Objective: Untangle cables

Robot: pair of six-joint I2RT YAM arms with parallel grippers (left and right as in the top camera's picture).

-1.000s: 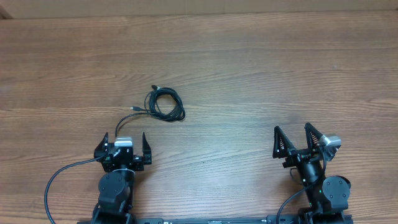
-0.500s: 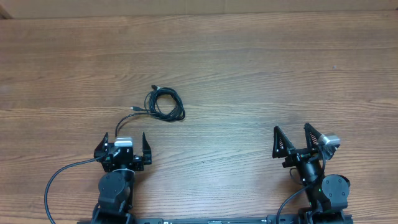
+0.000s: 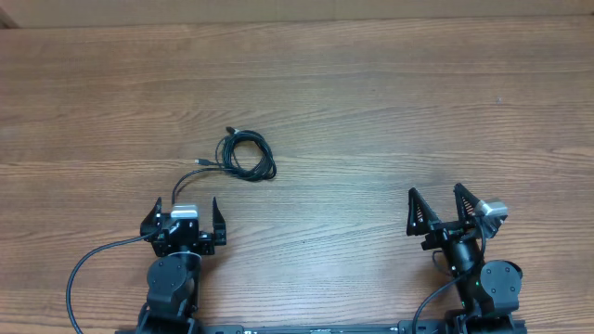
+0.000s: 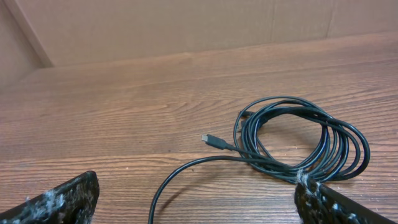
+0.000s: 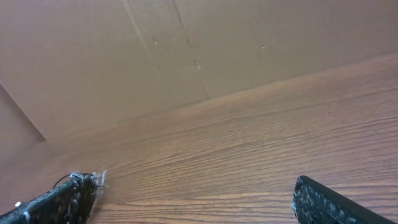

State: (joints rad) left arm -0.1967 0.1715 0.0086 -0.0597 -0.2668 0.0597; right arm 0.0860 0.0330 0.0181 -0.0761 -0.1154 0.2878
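Note:
The cables [image 3: 247,154] lie as a small coiled bundle of thin black cord on the wooden table, left of centre. In the left wrist view the cables [image 4: 305,140] show as looped strands with one plug end [image 4: 211,139] pointing left and a loose strand curving down between the fingers. My left gripper [image 3: 184,211] is open, a short way in front of the bundle and apart from it. Its fingertips [image 4: 68,196] hold nothing. My right gripper [image 3: 437,200] is open at the near right, far from the cables, with bare table between its fingers [image 5: 323,202].
The wooden table [image 3: 390,111] stretches wide around the bundle. A brown cardboard wall [image 5: 186,43] stands behind the table's far edge. Thick black arm leads [image 3: 88,264] trail by the left arm's base.

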